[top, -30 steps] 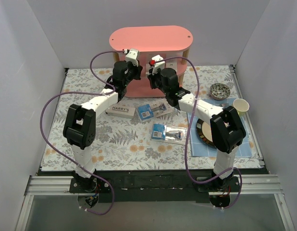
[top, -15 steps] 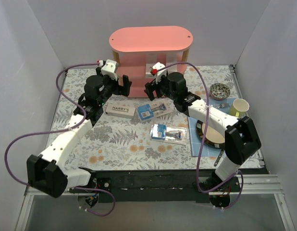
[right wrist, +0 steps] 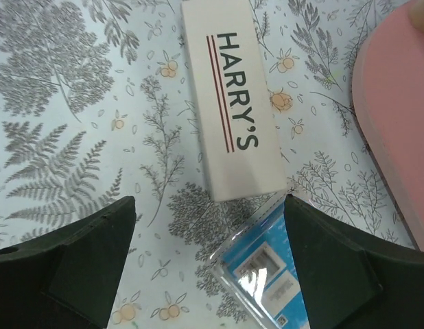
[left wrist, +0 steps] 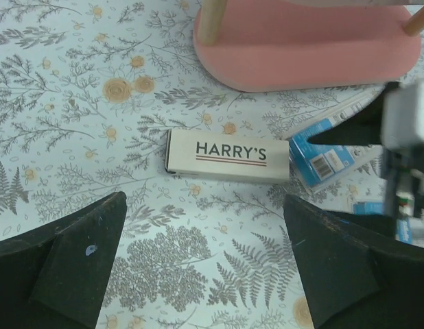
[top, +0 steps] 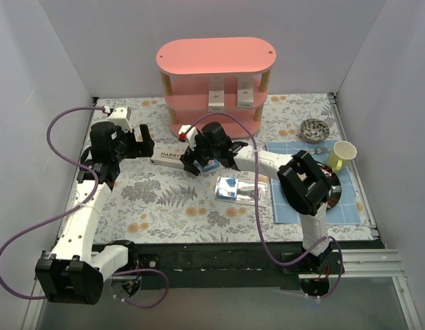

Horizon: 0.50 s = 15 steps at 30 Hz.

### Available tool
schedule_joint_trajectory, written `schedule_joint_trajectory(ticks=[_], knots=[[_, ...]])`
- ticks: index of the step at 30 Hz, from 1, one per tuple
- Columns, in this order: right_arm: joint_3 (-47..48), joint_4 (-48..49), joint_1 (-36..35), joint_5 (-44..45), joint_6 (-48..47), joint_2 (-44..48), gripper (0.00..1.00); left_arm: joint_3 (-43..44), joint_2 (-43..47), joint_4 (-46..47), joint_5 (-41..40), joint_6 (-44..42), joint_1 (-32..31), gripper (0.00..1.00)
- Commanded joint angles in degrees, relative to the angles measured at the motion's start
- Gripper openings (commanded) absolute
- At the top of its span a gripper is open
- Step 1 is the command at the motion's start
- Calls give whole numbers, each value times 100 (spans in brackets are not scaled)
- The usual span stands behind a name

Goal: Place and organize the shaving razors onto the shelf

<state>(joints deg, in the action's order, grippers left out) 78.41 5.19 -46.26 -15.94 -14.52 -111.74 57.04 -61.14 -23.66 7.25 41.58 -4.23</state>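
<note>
Razors: two boxes (top: 216, 100) flat on middle tier of shelf (top: 214, 65); third box (left wrist: 228, 155) flat on table (top: 164, 199), blister pack (left wrist: 322, 157) just beside its end, second pack (top: 242, 190) nearer the arms; left gripper (left wrist: 204, 205) and right gripper (right wrist: 208, 205) both spread wide, empty, above third box.

White HARRY'S box (left wrist: 228, 155) flat near pink shelf (left wrist: 301, 41)

Only readable text was "HARRY'S": dark capitals with two thin lines under it, on the white box (left wrist: 228, 155) lying flat on the counter (left wrist: 75, 137). Same print was legible in the right wrist view. The blue card (left wrist: 326, 159) beside it carried a barcode label, digits too small to read. The two boxes (top: 216, 100) on the shelf (top: 214, 55) had small dark marks, unreadable.
</note>
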Motion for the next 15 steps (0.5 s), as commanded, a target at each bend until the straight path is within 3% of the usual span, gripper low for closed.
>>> schedule_joint_trajectory(ticks=[1, 6, 10, 15], knots=[[999, -62, 12, -32, -331, -619, 96, 0, 489, -499, 470, 219, 229, 98], [1746, -351, 3, 144, -525, -1375, 98, 132, 560, -605, 541, 245, 642, 98], [2248, -974, 12, -249, -692, -1719, 98, 194, 534, -596, 629, 236, 801, 98], [2196, -1257, -15, -655, -894, -1798, 95, 194, 490, -605, 769, 219, 880, 98]])
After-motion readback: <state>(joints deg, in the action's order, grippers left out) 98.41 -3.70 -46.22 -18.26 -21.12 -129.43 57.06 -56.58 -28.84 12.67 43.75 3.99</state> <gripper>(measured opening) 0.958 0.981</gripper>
